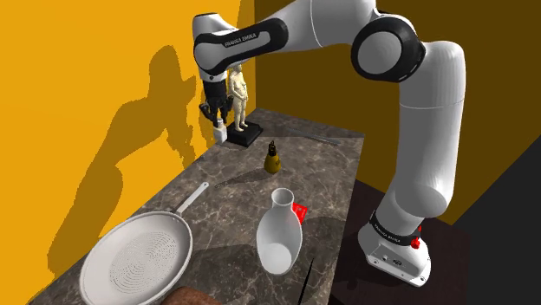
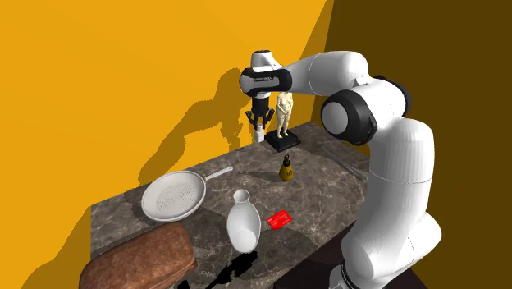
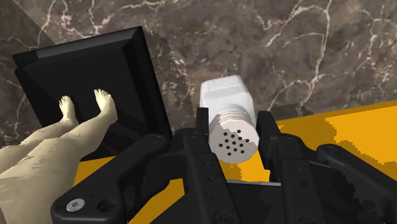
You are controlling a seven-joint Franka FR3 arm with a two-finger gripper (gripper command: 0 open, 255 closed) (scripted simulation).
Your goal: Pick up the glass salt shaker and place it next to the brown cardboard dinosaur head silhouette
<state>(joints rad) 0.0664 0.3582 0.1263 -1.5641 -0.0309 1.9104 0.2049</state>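
At the far end of the counter (image 1: 321,165), just beside the figurine (image 1: 237,95), I have the shaker (image 3: 226,95) between the gripper's (image 3: 233,121) fingers (image 3: 202,124). In the wrist view they are nearly closed, and each seems to press against the neck under the perforated cap (image 3: 234,137), so I judge it gripped. Whether it is off the stone, I cannot tell.

I expect it to be light, rigid and slick, and fragile if it really is glass, though it is drawn pale and opaque. The neck is a fair hold, since the wider cap above should stop it slipping down. The squarish body would give flatter faces. I would squeeze gently and carry it upright.

That wrist view gives me the contact and the figurine's black base (image 3: 89,83) right alongside. From the shoulder camera the shaker is a small white shape under the hand. The second exterior view shows a dark cutout (image 2: 236,267) at the near edge, well apart from the shaker. It may be the dinosaur head.
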